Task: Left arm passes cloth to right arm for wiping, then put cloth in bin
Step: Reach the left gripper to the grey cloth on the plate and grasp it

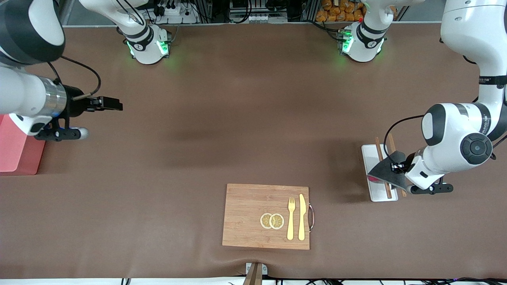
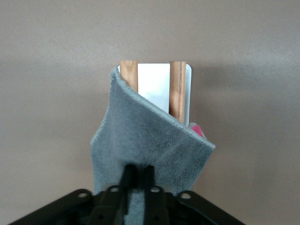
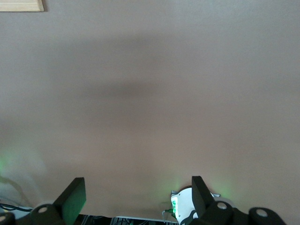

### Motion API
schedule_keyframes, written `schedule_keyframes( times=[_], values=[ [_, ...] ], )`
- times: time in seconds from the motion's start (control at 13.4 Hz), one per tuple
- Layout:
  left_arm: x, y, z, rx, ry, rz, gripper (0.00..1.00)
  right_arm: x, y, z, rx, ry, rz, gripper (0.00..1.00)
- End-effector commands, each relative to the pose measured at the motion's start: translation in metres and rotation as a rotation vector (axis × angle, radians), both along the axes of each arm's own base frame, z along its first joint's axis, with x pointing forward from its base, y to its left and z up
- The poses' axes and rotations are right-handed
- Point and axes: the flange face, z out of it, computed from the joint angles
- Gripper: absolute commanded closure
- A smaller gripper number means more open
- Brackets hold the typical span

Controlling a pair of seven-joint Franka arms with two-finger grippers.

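Grey cloth point(image 1: 386, 173) pinched in left tool point(image 1: 396, 168), draped diagonally over tray point(image 1: 376, 196)

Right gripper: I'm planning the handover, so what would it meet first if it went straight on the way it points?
The right gripper, open, points mostly down at the table. Straight on, it would meet the bare table top first, well below it; nothing else shows in the way.

Wooden board point(image 1: 253, 209) with fork point(image 1: 291, 217), knife point(image 1: 302, 217)
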Motion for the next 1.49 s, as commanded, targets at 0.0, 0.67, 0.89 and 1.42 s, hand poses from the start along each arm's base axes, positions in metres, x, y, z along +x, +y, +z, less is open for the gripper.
schedule_keyframes(
  times=[0.0, 0.67, 0.89, 1.42],
  values=[
    [-0.004, -0.001, 0.003, 0.017, -0.010, 0.006, 1.00, -0.006, 0.012, -0.009, -0.002, 0.038, -0.023, 0.00],
    [-0.010, -0.040, 0.047, 0.012, -0.045, -0.054, 1.00, -0.011, -0.006, -0.027, 0.113, 0.134, -0.184, 0.00],
    [-0.016, -0.073, 0.063, 0.007, -0.053, -0.075, 1.00, -0.011, -0.005, -0.027, 0.116, 0.137, -0.187, 0.00],
    [-0.039, -0.220, 0.124, -0.077, -0.102, 0.064, 1.00, 0.013, -0.014, -0.045, 0.203, 0.196, -0.394, 0.00]
  ],
)
